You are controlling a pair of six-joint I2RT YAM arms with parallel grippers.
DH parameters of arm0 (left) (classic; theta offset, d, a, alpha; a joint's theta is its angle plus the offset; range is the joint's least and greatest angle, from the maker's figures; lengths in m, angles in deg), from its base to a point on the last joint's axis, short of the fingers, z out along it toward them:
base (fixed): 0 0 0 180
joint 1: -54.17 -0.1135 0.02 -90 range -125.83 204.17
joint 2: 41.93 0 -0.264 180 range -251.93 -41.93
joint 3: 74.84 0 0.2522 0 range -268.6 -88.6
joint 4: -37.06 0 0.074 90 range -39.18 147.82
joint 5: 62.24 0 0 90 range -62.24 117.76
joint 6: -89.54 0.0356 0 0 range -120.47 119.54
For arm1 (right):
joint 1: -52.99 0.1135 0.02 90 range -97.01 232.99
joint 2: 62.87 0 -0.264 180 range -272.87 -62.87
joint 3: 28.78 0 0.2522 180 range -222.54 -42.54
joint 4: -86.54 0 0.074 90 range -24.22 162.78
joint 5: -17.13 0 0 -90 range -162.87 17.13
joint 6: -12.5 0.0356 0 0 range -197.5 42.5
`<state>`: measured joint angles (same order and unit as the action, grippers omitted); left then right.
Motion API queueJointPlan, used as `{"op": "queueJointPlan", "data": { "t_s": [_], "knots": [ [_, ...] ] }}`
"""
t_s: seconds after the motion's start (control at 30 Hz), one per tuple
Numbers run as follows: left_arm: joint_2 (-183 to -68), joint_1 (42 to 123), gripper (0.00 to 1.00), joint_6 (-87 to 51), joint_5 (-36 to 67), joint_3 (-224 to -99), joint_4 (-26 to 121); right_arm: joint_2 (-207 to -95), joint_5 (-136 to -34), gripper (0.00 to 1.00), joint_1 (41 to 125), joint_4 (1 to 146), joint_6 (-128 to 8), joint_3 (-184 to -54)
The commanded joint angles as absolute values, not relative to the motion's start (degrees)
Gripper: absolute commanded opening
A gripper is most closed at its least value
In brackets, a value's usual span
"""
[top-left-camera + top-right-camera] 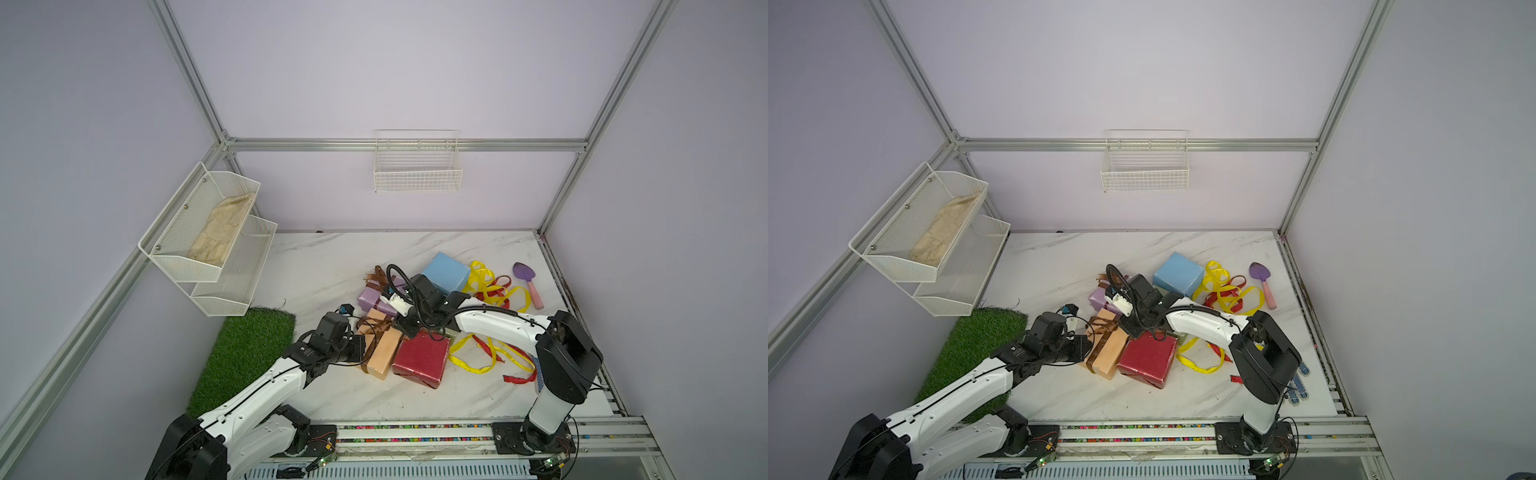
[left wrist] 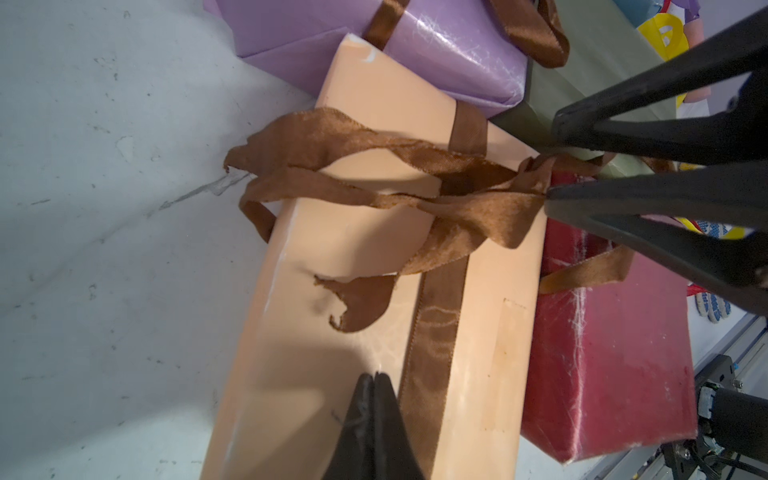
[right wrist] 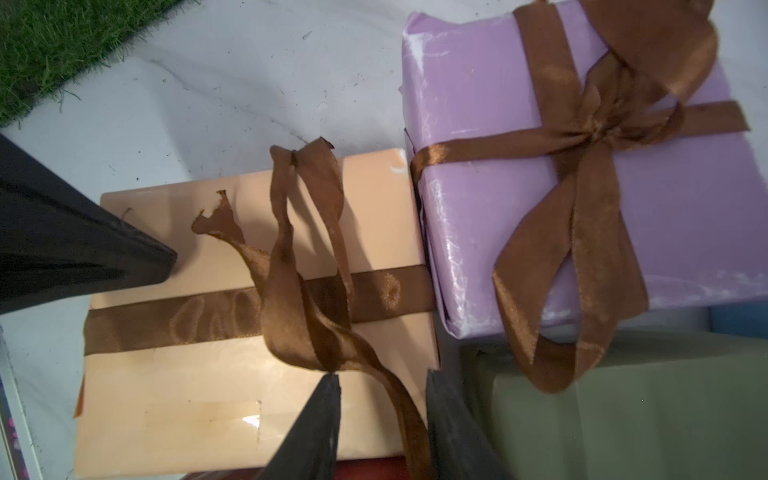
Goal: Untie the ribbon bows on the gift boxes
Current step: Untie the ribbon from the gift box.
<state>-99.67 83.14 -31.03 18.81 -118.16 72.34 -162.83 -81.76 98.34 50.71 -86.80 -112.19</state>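
Brown ribbon (image 3: pixel 286 291) seemingly threads parted right claw (image 3: pixel 382 376).

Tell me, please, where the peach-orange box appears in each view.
In both top views: peach-orange box mid-table, beside the dark red box.
Left wrist: fills the middle, ahead of the left gripper.
Right wrist: beneath the right gripper.
Shared landmark: the lilac box beside it, in all four.

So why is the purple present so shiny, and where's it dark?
Right wrist view: light glares in white streaks off the lilac box. Left wrist view: a dark shadow falls across the peach box. Both top views: soft, even light.
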Motion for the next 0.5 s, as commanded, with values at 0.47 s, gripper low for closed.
{"op": "queueJointPlan", "data": {
  "t_s": [0.47],
  "knots": [
    [-100.0, 83.2, 0.0, -29.9, 18.7, -121.1, 73.4, -165.7, -85.6, 0.28, 97.3, 53.3, -89.0, -113.1]
  ]
}}
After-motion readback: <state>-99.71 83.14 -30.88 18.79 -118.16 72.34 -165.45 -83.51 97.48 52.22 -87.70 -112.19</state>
